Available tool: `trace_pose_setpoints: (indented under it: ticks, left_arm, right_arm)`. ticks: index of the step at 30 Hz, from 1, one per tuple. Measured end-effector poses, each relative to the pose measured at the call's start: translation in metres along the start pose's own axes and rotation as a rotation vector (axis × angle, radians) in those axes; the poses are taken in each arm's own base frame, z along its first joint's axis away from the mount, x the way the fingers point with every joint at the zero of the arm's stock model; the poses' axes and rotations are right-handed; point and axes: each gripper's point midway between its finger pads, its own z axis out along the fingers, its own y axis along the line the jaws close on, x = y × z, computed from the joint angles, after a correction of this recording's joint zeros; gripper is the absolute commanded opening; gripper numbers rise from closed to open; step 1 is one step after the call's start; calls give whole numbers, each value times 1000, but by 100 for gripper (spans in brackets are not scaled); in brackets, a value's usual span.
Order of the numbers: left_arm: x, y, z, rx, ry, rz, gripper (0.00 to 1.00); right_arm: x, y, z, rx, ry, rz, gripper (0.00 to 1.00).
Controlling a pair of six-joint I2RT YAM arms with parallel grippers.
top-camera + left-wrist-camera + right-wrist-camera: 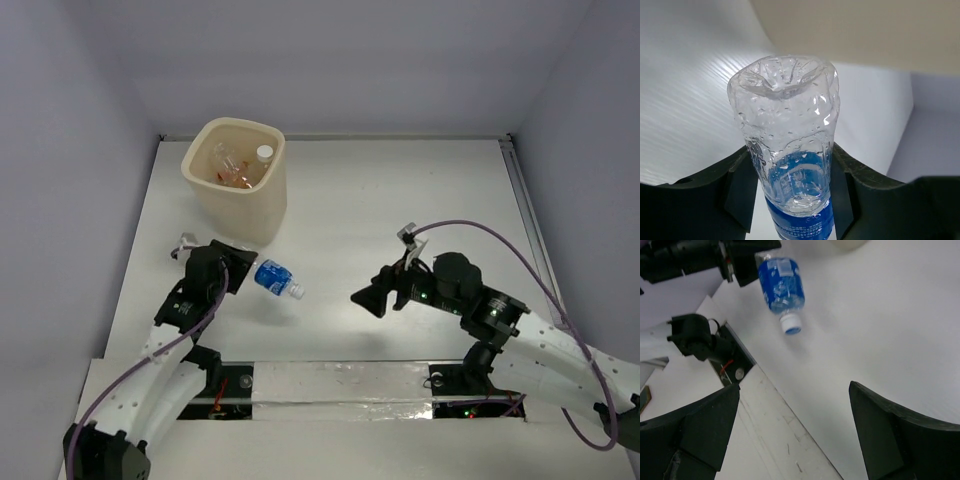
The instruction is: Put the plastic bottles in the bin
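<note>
- Plastic bottles, overhead view: you have one blue-labelled bottle (pixel 275 278) outside the bin (pixel 248 212). It is pinched in the left tool (pixel 245 272) just in front of the bin's near wall, lying roughly level with its cap pointing right. At least two further bottles (pixel 240 170) lie inside the bin.
- Overhead view, judgement: a shadow on the desk (pixel 400 200) beneath the bottle suggests it is carried clear of the surface. That suits a lift over the rim.
- Overhead view: the right tool (pixel 365 298) hangs to the right, well apart from the bottle, with its jaws spread and nothing between them. I judge it still moving, clear of the left arm's path.
- Left wrist view: both fingers (pixel 740 195) press on the bottle's clear, droplet-covered body between label and base. The dimpled base projects beyond them. The grip sits near one end, so expect the capped end to sag or swing.
- Left wrist view: the bin's cream wall fills the upper frame, so the rim lies above the tool's present line.
- Right wrist view: the spread fingers (pixel 705 425) frame bare desk. The bottle's white cap (pixel 790 324) points toward this camera, and the left tool holds the far end.
</note>
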Motion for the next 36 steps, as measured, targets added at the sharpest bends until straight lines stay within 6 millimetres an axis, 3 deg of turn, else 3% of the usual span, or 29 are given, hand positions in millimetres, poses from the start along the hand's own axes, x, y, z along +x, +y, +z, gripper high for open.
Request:
trace_pose_setpoints:
  ticks: [5, 8, 10, 13, 15, 18, 20, 23, 27, 32, 36]
  left_arm:
    - [25, -64, -49, 158, 127, 173, 33]
    - [34, -116, -87, 283, 181, 232, 33]
    - [29, -157, -113, 358, 185, 260, 33]
    - [-2, -229, -148, 470, 98, 271, 33]
    - [-33, -276, -170, 522, -16, 277, 33]
    - [-81, -333, -191, 553, -199, 279, 33]
    - [-111, -356, -190, 528, -317, 283, 33]
    - [-163, -365, -172, 419, -493, 292, 33]
    - [-207, -343, -123, 198, -636, 341, 33]
    - [-220, -320, -79, 18, -710, 447, 35]
    - [-227, -298, -60, -93, -777, 513, 36]
  right_arm:
    - [-59, 15, -25, 63, -140, -6, 95]
    - [-100, 28, -52, 89, -249, -19, 95]
    - [-124, 37, -74, 98, -328, -27, 95]
    - [-145, 45, -102, 103, -410, -28, 95]
    - [-151, 49, -118, 95, -452, -26, 95]
    - [-148, 47, -123, 106, -451, -20, 95]
    - [-141, 42, -120, 118, -428, -12, 95]
    - [-126, 34, -118, 137, -386, 7, 95]
    - [-118, 35, -131, 125, -386, 28, 95]
    - [-117, 38, -147, 101, -416, 49, 95]
    - [-117, 40, -149, 92, -421, 59, 94]
